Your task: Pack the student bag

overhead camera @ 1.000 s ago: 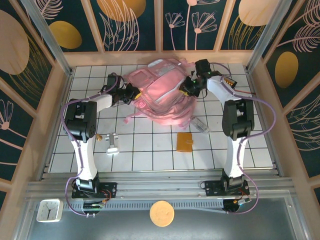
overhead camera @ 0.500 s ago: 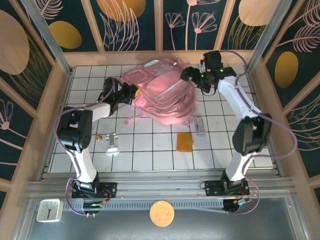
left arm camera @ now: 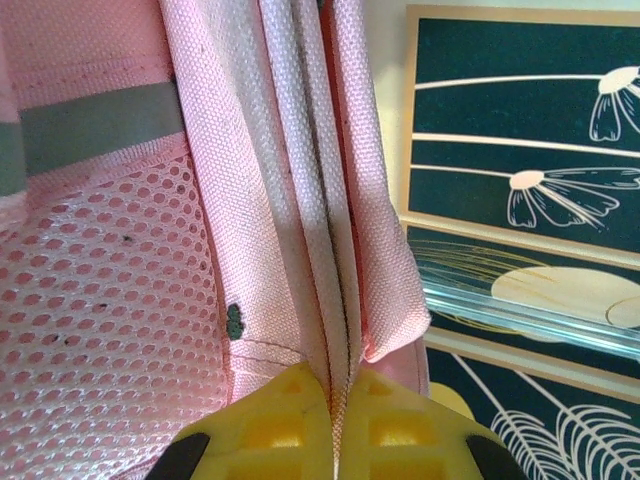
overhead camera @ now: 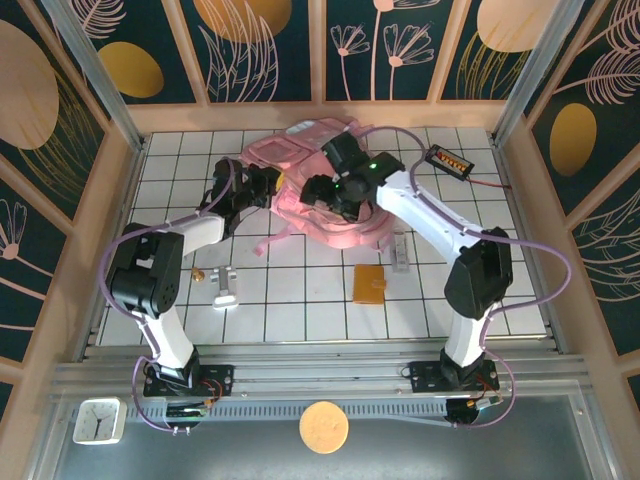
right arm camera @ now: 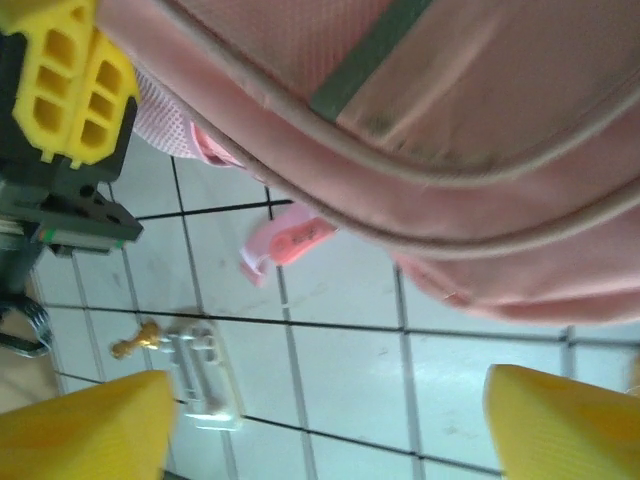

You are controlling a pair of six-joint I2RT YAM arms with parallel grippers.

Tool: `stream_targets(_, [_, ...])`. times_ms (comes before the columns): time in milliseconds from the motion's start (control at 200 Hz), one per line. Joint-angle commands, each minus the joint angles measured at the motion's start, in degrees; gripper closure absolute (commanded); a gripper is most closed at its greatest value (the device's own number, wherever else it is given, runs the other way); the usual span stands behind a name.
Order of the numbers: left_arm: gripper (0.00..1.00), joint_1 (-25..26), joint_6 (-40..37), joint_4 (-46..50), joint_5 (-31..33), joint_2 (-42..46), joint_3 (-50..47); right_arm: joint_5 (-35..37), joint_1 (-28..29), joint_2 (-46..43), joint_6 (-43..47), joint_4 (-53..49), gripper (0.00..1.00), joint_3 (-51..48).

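The left tool [overhead camera: 262, 188] is clamped on a fold at the left edge of the student bag [overhead camera: 285, 158]. In the left wrist view its yellow fingers [left arm camera: 290, 425] meet with the pink seam squeezed between them, and the bag's mesh panel lies to the left of that fold. The bag lies on the white-tiled tabletop [overhead camera: 300, 320], spreading from this tool rightward under the right arm.

Just right of the left tool, the right tool [overhead camera: 325, 190] hangs over the bag's near-left part with its fingers wide apart and nothing between them. In its wrist view the bag's rounded edge crosses above the fingertips, and bare tiles show between them. A pink strap tab [right arm camera: 290, 240] trails from that edge.

On the near side of the left tool, well apart from it, lie a clear plastic piece [overhead camera: 225, 290] and, just beside it, a tiny gold piece [overhead camera: 198, 272]. On the near side of the right tool lies an orange flat case [overhead camera: 369, 283]. Far to its right sits a black device [overhead camera: 447, 160].
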State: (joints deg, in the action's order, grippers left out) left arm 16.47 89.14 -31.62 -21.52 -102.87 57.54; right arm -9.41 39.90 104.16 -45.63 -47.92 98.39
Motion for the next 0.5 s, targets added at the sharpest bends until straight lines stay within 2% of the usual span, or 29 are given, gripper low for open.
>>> stream_targets(0, [1.00, 0.04, 9.62, -10.14, 1.46, 4.33, -0.96, 2.02, 1.04, -3.87, -9.36, 5.46, 0.01, -3.60])
stream_targets(100, [1.00, 0.10, 9.90, -11.33, 1.91, 4.34, -1.46, 5.12, 0.66, -10.19, -17.65, 12.44, 0.01, -11.93])
stream_targets(195, [1.00, 0.07, 10.39, -12.65, 2.65, 6.18, -3.55, 2.03, -0.61, -17.68, -29.88, 28.09, 0.01, -27.17])
stream_targets(260, [1.00, 0.19, 10.85, -13.23, 3.76, 6.58, -3.93, 1.86, -0.23, -19.98, -36.18, 34.86, 0.11, -34.20])
stream_targets(370, [1.00, 0.32, 11.14, -13.69, 4.03, 6.37, -2.95, 4.92, 2.59, -16.21, -35.42, 31.31, 0.33, -30.32])
stream_targets(495, [1.00, 0.56, 10.71, -13.30, 3.54, 6.11, -2.17, 7.62, 5.73, -8.92, -31.33, 26.09, 0.35, -19.65])
